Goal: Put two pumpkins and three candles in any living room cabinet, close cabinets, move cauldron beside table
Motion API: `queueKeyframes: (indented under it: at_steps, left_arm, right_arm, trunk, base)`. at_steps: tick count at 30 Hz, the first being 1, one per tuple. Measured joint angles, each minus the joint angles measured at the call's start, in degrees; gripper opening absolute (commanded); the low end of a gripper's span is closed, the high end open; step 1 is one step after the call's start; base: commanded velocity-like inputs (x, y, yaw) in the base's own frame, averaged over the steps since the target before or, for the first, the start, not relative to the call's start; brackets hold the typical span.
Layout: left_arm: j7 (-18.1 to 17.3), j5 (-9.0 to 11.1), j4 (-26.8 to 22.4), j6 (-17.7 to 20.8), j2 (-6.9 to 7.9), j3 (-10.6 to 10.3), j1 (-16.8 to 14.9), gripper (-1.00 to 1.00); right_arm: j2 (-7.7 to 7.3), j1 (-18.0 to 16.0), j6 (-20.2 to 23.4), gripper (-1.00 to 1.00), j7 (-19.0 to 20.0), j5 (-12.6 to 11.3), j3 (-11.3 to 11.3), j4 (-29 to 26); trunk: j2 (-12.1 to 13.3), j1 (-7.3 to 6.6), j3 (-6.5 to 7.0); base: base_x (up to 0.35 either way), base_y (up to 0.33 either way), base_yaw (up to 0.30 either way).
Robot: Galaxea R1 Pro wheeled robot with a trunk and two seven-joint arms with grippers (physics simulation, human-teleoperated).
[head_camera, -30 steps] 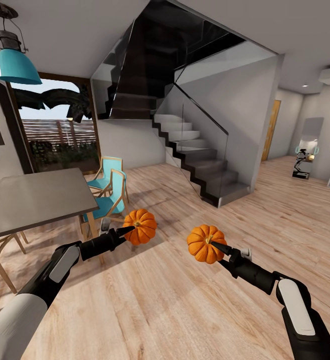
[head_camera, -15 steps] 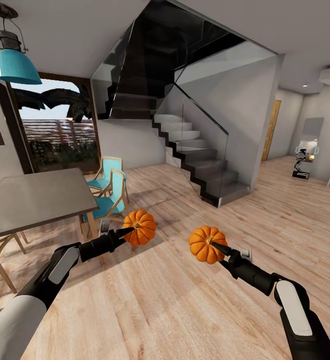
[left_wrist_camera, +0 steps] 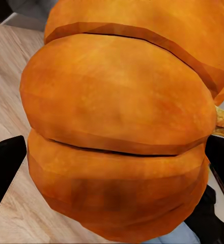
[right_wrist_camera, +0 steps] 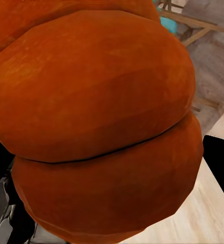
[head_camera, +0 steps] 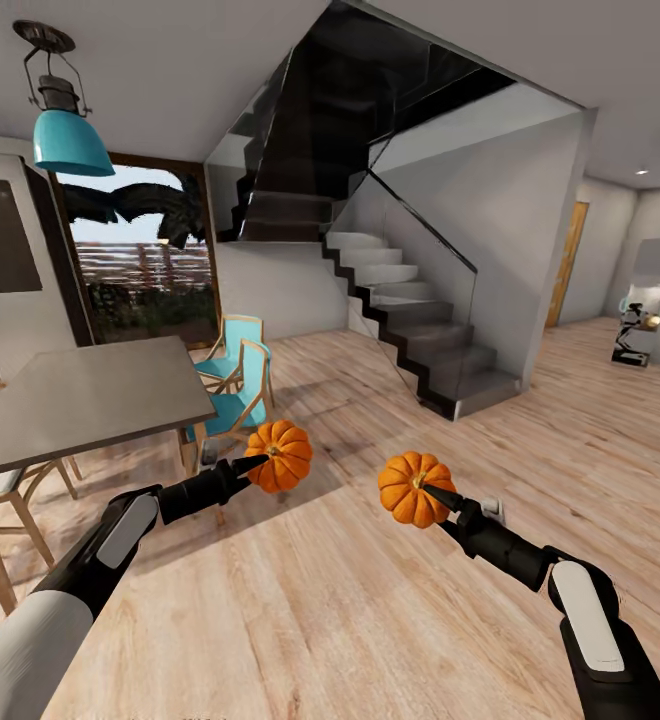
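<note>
— Grippers first: your left gripper (head_camera: pixel 255 462) is clamped on one pumpkin (head_camera: pixel 279 455), your right gripper (head_camera: pixel 432 490) on the other pumpkin (head_camera: pixel 414 488), both carried out in front of you above the floor (head_camera: pixel 300 600).

— And which way is the cabinet?

— You can't tell from here. Taking the table (head_camera: pixel 90 400) as landmark, the left pumpkin hangs just off its near corner and the right one well apart from it, toward the staircase (head_camera: pixel 420 330). Neither arm is nearer a cabinet; I'd judge you need to turn the base and look.
</note>
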Motion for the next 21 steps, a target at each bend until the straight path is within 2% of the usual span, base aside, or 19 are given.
queueKeyframes:
  at_steps: [21]
  left_arm:
    - [0.3, 0.0, 0.0, 0.0, 0.0, 0.0, 0.0, -1.0]
  right_arm:
    - [0.0, 0.0, 0.0, -1.0, 0.0, 0.0, 0.0, 0.0]
  trunk:
    - [0.0, 0.0, 1.0]
  base:
    - [0.0, 0.0, 0.208]
